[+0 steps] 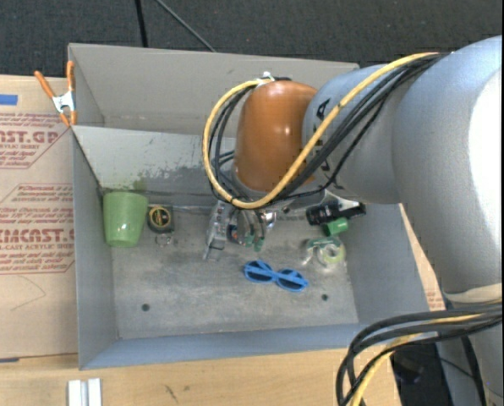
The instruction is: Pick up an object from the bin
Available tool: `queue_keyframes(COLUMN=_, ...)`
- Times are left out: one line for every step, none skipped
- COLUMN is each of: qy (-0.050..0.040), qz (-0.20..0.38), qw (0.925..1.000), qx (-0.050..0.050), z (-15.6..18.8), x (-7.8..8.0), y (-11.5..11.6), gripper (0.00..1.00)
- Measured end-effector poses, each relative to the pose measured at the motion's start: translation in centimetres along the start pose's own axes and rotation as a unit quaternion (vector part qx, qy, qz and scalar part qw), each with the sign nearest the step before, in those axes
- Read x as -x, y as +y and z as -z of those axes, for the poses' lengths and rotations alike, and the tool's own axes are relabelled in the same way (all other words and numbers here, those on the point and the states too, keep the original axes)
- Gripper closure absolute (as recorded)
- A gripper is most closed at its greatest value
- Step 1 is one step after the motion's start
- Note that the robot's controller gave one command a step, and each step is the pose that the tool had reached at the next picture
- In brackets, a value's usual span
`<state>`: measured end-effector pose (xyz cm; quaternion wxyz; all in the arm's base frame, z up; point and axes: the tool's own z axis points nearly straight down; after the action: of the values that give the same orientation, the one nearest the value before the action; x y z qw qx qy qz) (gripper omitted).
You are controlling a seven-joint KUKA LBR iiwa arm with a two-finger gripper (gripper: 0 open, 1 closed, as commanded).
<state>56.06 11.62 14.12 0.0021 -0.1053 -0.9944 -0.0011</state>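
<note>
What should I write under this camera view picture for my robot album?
A robot's tool hangs inside a grey bin, with a green cup to its left and blue glasses lying nearby.

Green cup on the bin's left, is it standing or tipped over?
Tipped over, it seems: the green cup shows its whole side from above, wide end toward the back wall of the bin.

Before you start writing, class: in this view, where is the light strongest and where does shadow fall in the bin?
Camera view: the arm is lit brightest; the back wall of the bin is pale but uneven; the floor is darkest under the orange cover, by the hand; the cup shows no glare.
</note>
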Motion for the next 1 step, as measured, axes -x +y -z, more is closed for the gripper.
queue_keyframes(qy=-0.0025, qz=-0.317, qw=0.9485, qx=0.0, z=1.18, x=-0.52, y=2.36, gripper=1.0)
